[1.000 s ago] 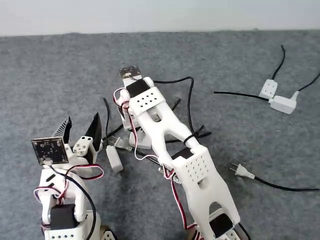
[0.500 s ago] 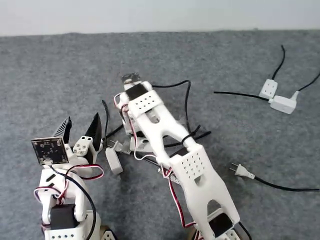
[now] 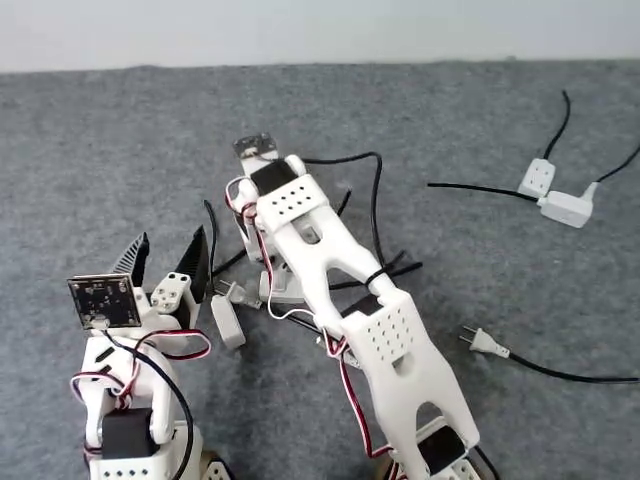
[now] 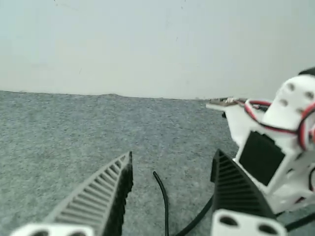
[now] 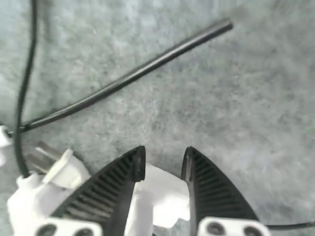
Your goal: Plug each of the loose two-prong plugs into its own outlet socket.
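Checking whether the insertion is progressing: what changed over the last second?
The right arm drew back slightly toward its base, then stretched out again, and the black cable beside it shifted along. The left gripper, open, barely shifted; the far sockets and the lone plug stayed put.

White outlet socket (image 5: pixel 165 192) sits below the right end effector (image 5: pixel 164 156), a two-prong plug (image 5: pixel 61 168) just beside, unplugged.

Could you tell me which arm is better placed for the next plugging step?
Probably right: its fingers are over a white piece beside a plug; the left gripper hangs open above the table, holding nothing.
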Robot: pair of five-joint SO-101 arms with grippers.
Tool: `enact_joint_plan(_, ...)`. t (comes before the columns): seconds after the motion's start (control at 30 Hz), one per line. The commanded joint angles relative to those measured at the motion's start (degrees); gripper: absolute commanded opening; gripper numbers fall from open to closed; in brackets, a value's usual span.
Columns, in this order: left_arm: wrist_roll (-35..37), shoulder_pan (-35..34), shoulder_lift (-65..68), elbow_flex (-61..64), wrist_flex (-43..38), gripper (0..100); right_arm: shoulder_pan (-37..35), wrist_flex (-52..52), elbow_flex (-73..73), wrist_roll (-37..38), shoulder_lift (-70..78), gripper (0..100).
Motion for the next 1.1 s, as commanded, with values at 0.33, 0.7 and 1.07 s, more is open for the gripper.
enact_joint_plan(0.33, 0.4, 0.3, -0.6, -0.7, -1.6, 26, 0.5, 7.3, -2.9, 0.7, -9.4, 13.4)
enact_joint_plan(0.7, 0.4, 0.2, -0.6, 0.0, -2.8, 26, -2.0, 10.3, -2.9, -2.2, -13.6, 13.3)
enact_joint_plan(1.07, 0.4, 0.1, -0.6, 0.7, -4.0, 26, -4.4, 10.6, 1.3, -2.5, -15.4, 13.3)
